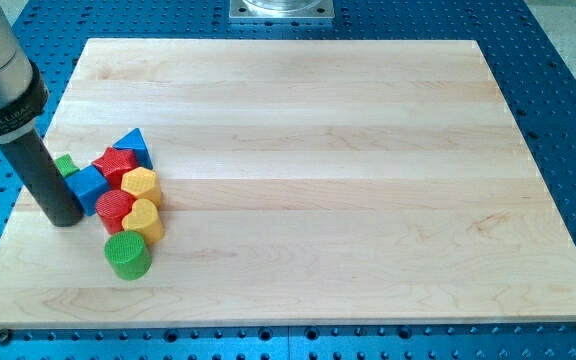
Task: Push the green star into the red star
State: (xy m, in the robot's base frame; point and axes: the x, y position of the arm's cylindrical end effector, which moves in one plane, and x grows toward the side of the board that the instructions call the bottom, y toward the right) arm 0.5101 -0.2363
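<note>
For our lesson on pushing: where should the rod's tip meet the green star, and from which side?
Probably the left edge of the green star, from the view's left: the red star sits to its right. My tip stands below it, and the rod hides most of it.

Bright, even light, sharp focus, with soft short shadows and no glare.

Pale maple-toned wooden board (318, 150), faint horizontal grain bands, on a blue perforated metal table (568, 70). Block cluster at left: small green star (65, 165), blue cube (88, 185), blue triangular block (133, 146), red star (118, 162), yellow hexagonal block (140, 186), red cylinder (114, 210), yellow heart (144, 220), green cylinder (126, 256). Black rod, my tip (65, 219).
</note>
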